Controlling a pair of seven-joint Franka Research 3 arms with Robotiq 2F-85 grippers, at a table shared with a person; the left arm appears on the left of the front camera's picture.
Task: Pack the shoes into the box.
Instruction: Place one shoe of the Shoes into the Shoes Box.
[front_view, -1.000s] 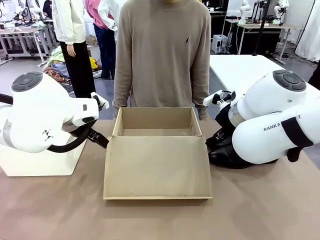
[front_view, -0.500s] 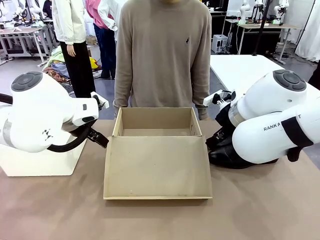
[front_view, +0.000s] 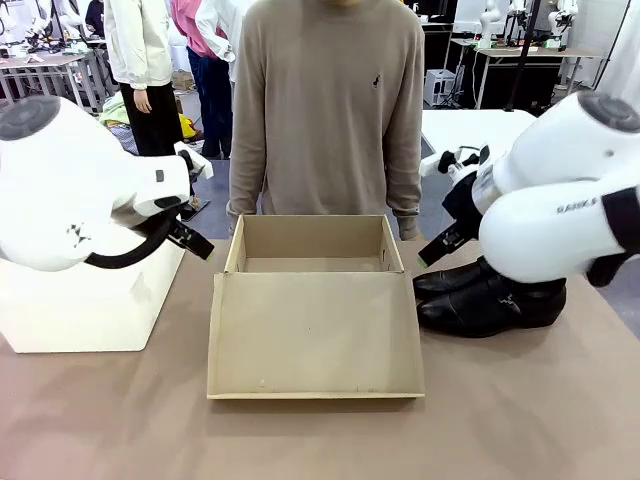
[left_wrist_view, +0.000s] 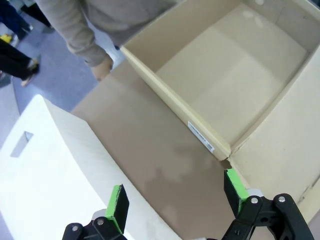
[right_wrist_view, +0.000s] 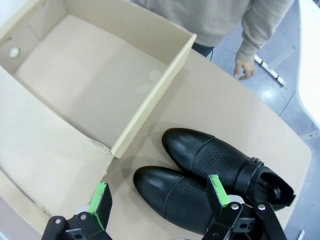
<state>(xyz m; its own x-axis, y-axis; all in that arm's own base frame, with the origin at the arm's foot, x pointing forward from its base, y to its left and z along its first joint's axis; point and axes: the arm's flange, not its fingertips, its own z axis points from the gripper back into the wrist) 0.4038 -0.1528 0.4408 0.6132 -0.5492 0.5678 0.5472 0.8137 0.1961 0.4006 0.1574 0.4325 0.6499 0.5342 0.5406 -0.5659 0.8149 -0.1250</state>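
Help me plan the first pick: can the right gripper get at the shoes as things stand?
Probably yes. The right gripper hangs open above the shoes, which lie side by side on the table beside the box, with nothing over them.

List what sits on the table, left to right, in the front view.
white box → cardboard shoebox with its lid folded open → black shoes

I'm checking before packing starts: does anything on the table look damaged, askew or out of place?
Nothing serious. The box stands open and empty, its lid lying flat. The shoes sit upright, side by side, beside it. Only the cardboard at one hinge corner looks slightly frayed.
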